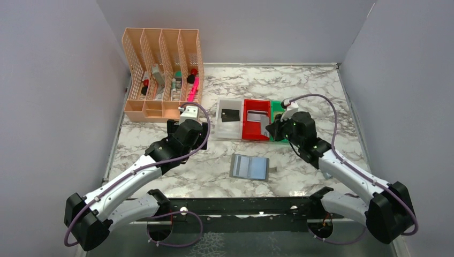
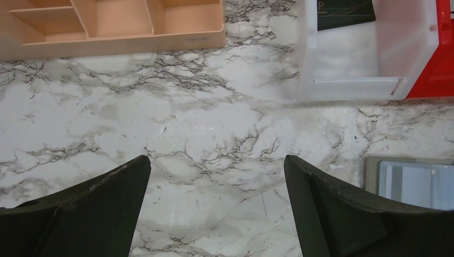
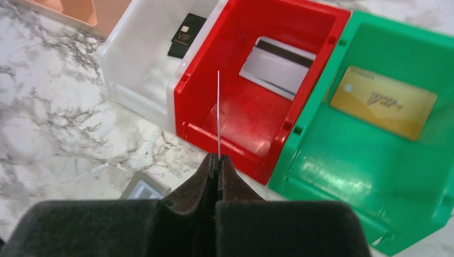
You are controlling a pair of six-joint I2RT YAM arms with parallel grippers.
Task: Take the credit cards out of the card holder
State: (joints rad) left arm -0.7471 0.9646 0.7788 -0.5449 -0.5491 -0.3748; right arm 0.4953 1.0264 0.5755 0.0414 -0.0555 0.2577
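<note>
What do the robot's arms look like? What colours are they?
The left arm and right arm are white tubes with chunky black joints. Purple cables loop along them. The left gripper and right gripper have matte black, wedge-shaped jaws.

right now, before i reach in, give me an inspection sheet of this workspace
surface: marble table, flat.
job's things: card holder lies open between the arms; black card in white bin; silvery card in red bin; gold card in green bin.
clutter: peach organiser, partly filled, back left.
grippers: left gripper open over bare table; right gripper shut on a thin white strip seen edge-on, pointing at the red bin.
cables: purple cable loops at each arm.
surroundings: plain grey walls on three sides.
</note>
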